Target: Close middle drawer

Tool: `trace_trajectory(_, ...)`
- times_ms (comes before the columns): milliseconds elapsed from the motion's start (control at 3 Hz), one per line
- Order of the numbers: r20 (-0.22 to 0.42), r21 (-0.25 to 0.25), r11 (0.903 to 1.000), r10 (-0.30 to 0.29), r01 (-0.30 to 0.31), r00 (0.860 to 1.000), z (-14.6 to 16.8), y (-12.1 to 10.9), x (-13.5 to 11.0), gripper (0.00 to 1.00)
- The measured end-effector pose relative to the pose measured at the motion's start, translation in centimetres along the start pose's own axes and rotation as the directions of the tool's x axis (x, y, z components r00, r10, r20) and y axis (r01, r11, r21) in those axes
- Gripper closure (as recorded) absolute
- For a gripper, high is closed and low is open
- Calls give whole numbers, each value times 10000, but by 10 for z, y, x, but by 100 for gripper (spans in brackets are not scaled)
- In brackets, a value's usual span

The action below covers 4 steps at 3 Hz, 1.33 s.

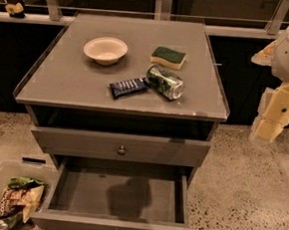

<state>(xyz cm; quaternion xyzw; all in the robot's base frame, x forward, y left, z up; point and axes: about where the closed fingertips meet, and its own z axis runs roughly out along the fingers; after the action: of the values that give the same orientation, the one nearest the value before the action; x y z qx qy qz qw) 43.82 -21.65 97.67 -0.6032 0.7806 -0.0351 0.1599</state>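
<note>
Gripper (269,128) hung at the right edge, beside the grey cabinet (57,82), apart from it; grip state: open, empty; middle drawer (78,194) stood pulled far out under the slightly open top drawer (77,142); bowl (105,50), sponge (168,57), can (164,82), snack bar (128,87) sat on top.

Dim, warm light from overhead. Washed out to pale cream on the gripper (269,128), at the right edge. Down-left of it, a soft dark shadow blot inside the middle drawer (78,189); up-left, faint sheen across the cabinet top (62,75).
</note>
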Motion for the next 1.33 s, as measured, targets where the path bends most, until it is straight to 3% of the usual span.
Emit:
trace_trajectory(667,63,90,9996,269,-270,9996,-4,0,11,0)
trace_trajectory(1000,301,387,9932,1085,-1096,9936,-12,11,60,0)
trace_trajectory(1333,563,674,9781,1931,-1967,9796,-17,36,128,0)
